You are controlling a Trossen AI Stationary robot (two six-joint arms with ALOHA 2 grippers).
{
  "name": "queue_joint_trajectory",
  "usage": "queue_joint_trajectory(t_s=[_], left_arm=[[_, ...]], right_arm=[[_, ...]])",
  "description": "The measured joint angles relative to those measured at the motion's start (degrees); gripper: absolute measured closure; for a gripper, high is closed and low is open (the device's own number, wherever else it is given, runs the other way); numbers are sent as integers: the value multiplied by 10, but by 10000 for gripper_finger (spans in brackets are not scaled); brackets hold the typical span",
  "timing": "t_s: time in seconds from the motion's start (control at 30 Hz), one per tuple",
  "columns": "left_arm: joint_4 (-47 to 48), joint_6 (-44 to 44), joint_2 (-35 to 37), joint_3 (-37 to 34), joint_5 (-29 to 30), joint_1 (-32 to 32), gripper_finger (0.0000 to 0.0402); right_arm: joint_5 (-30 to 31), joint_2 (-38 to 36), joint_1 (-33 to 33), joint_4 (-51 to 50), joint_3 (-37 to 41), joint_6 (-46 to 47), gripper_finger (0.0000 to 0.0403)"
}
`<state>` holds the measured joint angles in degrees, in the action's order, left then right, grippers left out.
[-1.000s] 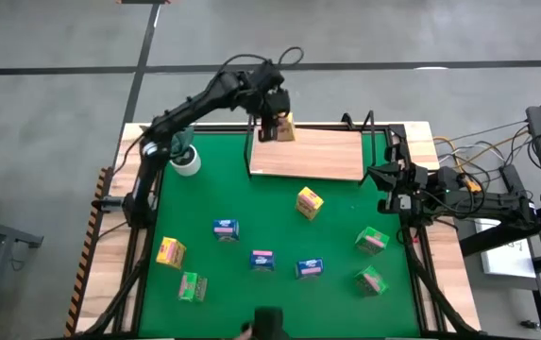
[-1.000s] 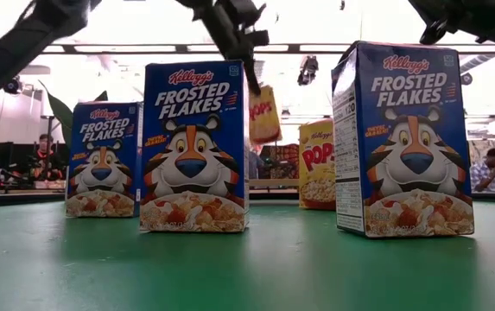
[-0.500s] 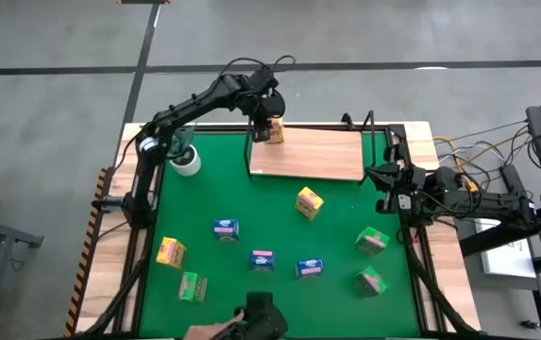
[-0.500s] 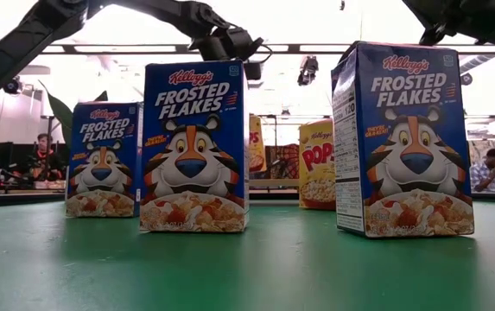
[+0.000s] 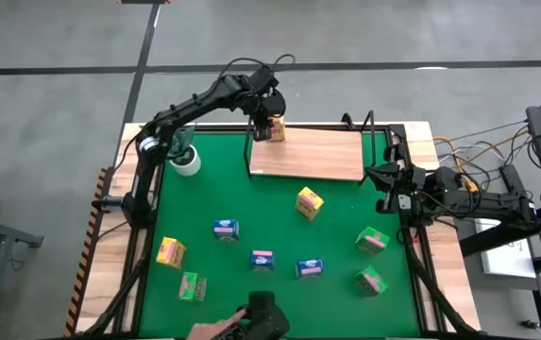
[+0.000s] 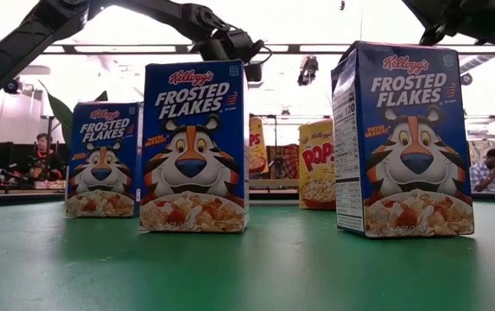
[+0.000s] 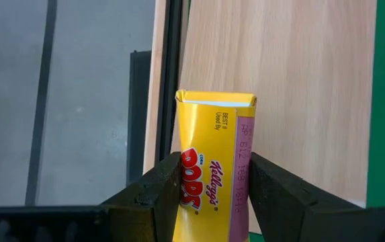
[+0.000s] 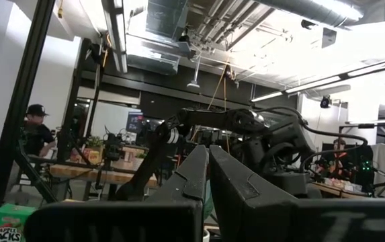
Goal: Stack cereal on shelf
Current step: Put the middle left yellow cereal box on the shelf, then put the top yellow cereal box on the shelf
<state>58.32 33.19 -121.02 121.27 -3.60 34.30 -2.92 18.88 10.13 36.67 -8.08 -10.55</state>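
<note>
Grasping a yellow box [image 7: 212,175] at the shelf's [image 5: 317,156] eleven-o'clock corner, the left claw [image 5: 270,127] risks tipping it over the rim if it lets go askew; the right claw [image 5: 383,175], clenched empty, waits at three o'clock.

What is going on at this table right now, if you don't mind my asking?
The left gripper has its jaws shut on a yellow cereal box at the far left corner of the shelf. Eight more boxes stand on the green mat. The right gripper waits shut at the table's right edge.
</note>
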Motion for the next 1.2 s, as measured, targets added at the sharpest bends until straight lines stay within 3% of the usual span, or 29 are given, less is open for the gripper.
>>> queue_joint_trajectory(t_s=[0.23,0.67,1.1,1.2], left_arm=[[-5,-1,-19,0,0,-1,249],[0,-7,-31,9,0,-3,144],[110,-33,-29,138,0,-35,139],[92,-51,-8,124,-1,-52,139]], right_arm=[[0,0,0,0,0,0,394],[0,0,0,0,0,0,394],[0,-1,0,0,0,0,394],[0,-1,0,0,0,0,394]])
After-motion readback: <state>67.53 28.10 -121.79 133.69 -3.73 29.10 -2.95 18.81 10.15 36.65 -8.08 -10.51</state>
